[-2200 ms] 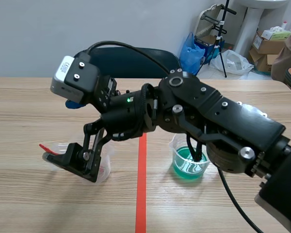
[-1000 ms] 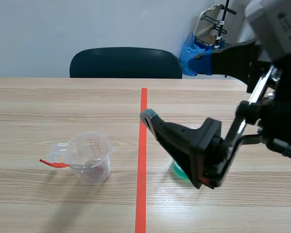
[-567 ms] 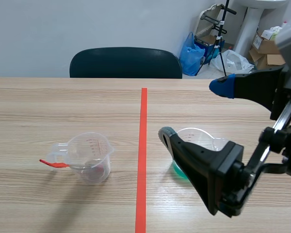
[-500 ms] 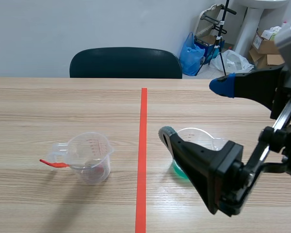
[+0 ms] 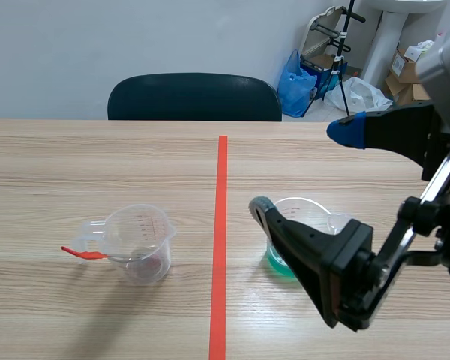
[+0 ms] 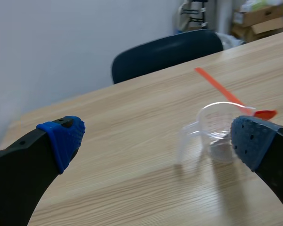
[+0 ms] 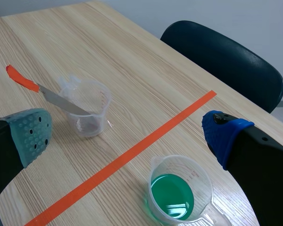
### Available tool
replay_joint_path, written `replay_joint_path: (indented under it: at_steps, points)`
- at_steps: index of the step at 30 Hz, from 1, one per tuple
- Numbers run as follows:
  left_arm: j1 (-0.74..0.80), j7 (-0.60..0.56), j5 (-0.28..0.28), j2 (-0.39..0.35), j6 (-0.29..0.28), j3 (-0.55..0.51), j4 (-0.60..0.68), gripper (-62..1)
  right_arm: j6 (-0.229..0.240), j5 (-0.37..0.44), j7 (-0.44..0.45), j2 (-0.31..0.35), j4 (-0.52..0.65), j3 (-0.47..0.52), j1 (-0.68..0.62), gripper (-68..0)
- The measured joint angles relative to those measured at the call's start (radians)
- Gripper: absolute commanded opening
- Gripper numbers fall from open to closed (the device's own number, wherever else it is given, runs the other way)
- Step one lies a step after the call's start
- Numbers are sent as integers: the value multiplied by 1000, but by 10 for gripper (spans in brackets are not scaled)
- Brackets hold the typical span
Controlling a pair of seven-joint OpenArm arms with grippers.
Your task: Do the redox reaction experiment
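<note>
Left gripper [image 6: 156, 141] and right gripper [image 7: 127, 136] are both hanging wide open, holding nothing. Green beaker [image 7: 178, 190] is sitting below the right one; clear beaker [image 7: 87, 110] (spatula [image 7: 42, 90] leaning inside) across the tape [image 7: 132, 153]. Risk: a finger clipping the rim on descent, spilling solution.

In the scene view, the lower finger [image 5: 307, 255] of the right gripper [image 5: 300, 169] sits in front of the green cup [image 5: 315, 214], so the cup's near side is hidden. The arm behind the fingers runs off the edge. In the left wrist view, one finger [image 6: 254, 141] of the left gripper [image 6: 155, 132] covers the edge of the clear cup [image 6: 216, 125]. The dark bit at this cup's bottom is too small to tell.
</note>
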Motion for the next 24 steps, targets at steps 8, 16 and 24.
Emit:
replay_joint_path:
  at_steps: [8, 16, 24]
  points:
    - [47, 4, -29, -103, 151, 157, 20, 14, 0, 0, 0, 0, 0, 0, 0, 4]
    - [42, 18, -21, -97, 149, 155, 30, 14, 0, 0, 0, 0, 0, 0, 0, 4]
    - [42, 18, -21, -92, 148, 155, 30, 14, 0, 0, 0, 0, 0, 0, 0, 4]
